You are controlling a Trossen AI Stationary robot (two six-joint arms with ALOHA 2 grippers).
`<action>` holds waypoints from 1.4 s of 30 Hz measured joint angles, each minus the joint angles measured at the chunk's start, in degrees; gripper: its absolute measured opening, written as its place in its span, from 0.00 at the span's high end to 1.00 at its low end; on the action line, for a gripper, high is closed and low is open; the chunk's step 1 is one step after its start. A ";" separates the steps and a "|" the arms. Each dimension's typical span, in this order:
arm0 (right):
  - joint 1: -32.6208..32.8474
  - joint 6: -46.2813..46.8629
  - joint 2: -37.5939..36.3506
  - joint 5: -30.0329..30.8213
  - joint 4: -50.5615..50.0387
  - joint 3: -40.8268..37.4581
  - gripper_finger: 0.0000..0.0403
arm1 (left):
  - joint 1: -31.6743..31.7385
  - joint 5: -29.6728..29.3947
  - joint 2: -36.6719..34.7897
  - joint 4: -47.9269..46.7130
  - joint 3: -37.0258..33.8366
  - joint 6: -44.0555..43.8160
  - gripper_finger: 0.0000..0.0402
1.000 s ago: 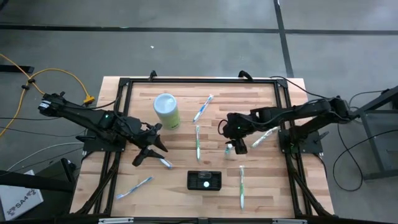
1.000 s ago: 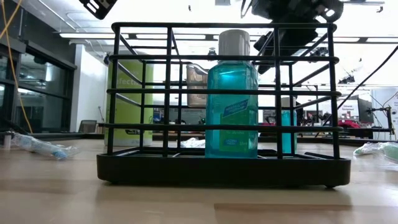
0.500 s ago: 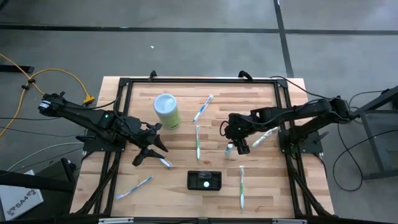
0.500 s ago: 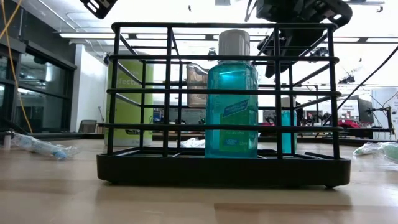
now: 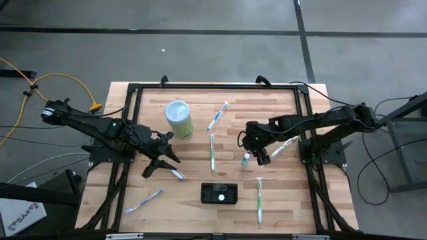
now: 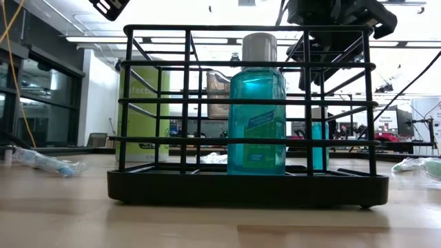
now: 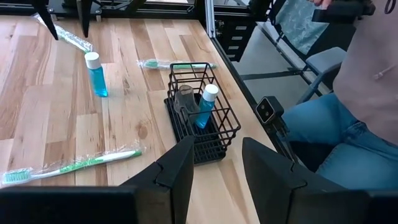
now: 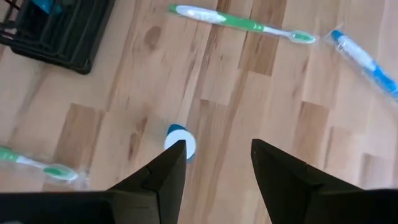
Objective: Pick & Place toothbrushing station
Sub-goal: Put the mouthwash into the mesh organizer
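The toothbrushing station [image 5: 219, 193] is a black wire holder with a blue mouthwash bottle inside. It stands on its base near the table's near edge and also shows in the low view [image 6: 248, 186], the left wrist view [image 7: 202, 118] and the right wrist view [image 8: 56, 31]. My right gripper [image 5: 257, 152] is open and points down, above a small blue bottle with a white cap [image 8: 180, 142] that stands upright on the table [image 5: 246, 159]. My left gripper [image 5: 163, 161] is open and empty at the table's left [image 7: 217, 168].
A pale green cylinder [image 5: 179, 119] stands at the far left. Several wrapped toothbrushes lie about, among them a green one [image 5: 212, 152] and another [image 5: 259, 199] beside the station. A black frame [image 5: 213, 87] borders the table. A seated person [image 7: 348, 112] is beyond the table's edge.
My right gripper has drifted a little toward the table's right edge and dipped slightly, still open over the small blue bottle. The bottle and the station have stayed where they were.
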 joint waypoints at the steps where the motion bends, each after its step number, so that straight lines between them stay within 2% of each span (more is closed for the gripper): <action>1: 0.00 -0.64 0.00 0.33 0.19 0.00 0.57 | 0.00 0.01 0.00 0.00 0.00 0.00 0.67; 8: 0.00 -1.40 0.00 0.60 2.67 0.00 0.57 | 0.01 0.00 0.00 0.00 0.00 0.00 0.67; 15: 0.02 0.68 0.00 1.28 2.60 0.00 0.57 | 0.00 0.02 0.00 -0.02 0.00 0.00 0.67; 30: 0.02 -0.73 -0.02 1.46 1.88 -0.04 0.57 | 0.01 0.01 0.00 0.00 0.00 0.00 0.67; 42: 0.81 -6.93 0.91 0.47 1.45 -0.04 0.57 | 0.00 0.00 0.00 -0.02 0.00 0.00 0.67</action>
